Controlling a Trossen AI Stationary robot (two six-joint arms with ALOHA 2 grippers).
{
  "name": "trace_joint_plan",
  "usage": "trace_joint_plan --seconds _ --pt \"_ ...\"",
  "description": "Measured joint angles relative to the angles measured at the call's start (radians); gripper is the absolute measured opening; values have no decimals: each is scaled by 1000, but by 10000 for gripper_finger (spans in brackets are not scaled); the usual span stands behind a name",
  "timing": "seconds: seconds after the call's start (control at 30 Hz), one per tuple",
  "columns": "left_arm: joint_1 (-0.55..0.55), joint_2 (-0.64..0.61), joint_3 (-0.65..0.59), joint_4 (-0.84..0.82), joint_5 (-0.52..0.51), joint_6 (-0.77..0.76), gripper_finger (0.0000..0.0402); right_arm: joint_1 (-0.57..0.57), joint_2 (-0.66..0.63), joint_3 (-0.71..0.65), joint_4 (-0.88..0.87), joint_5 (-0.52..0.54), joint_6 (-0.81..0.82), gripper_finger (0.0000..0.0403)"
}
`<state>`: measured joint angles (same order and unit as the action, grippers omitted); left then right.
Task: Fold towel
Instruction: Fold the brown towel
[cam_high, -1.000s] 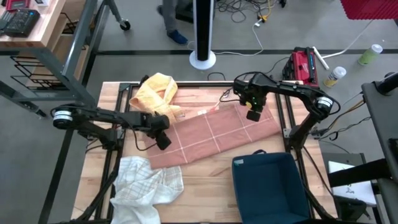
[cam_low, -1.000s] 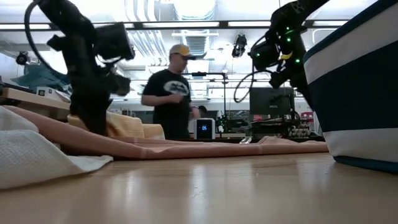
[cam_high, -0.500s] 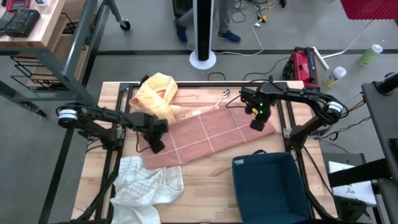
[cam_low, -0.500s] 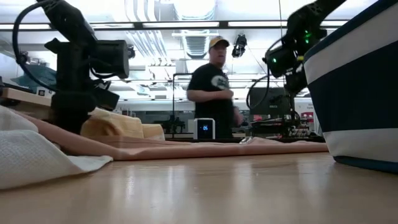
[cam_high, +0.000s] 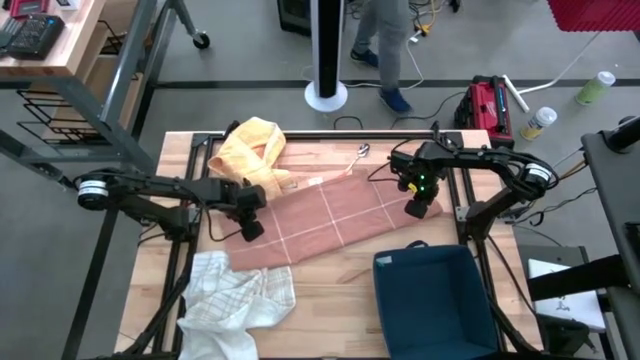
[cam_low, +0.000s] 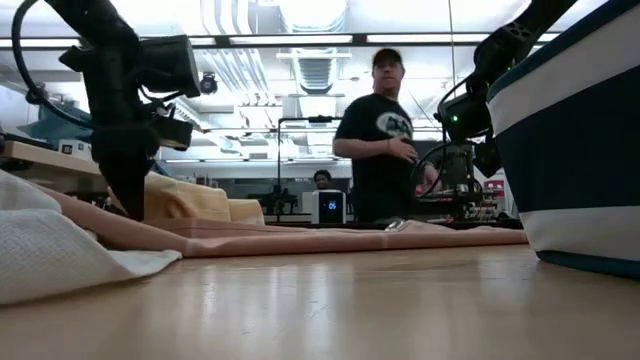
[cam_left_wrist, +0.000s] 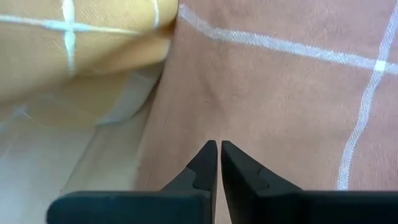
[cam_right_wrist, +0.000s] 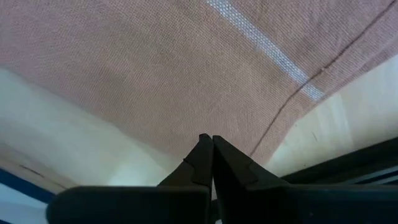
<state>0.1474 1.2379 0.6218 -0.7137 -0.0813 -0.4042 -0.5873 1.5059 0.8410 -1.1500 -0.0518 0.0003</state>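
Approach step: left gripper (cam_high: 250, 229) and right gripper (cam_high: 414, 209) shut and empty above pink towel (cam_high: 340, 215); next likely grasp, lift, fold over.

Overhead view slanting down, low view level across the table (cam_high: 330, 285), wrist views close on the pink towel (cam_high: 340, 215)

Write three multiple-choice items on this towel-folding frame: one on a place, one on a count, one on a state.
1. Where is the blue bin?
A. near right part of the table
B. far left corner
C. on the pink towel

2. How many cloths lie on the table?
A. one
B. three
C. five

3. How do the left gripper fingers stand?
A. wide apart
B. shut
C. out of view

Answers: 1 A, the high view shows it there. 2 B, the pink towel, yellow cloth and white cloth. 3 B, tips meet above the pink towel.
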Motion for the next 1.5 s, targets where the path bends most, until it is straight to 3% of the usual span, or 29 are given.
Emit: trace_joint_plan --seconds 0.43,0.57,0.67,0.97,1.5 --pt "0 100 -11 33 20 5 2 0 2 -40 88 5 2 0" --pt "0 129 -11 22 24 4 2 0 2 -41 90 64 27 0" --pt "0 140 -12 2 35 2 1 -1 2 -41 85 109 46 0" --pt "0 106 -14 -50 14 -18 1 -3 -4 -14 58 104 33 0" --pt "0 42 104 -9 10 23 1 -3 -219 43 65 103 -35 0"
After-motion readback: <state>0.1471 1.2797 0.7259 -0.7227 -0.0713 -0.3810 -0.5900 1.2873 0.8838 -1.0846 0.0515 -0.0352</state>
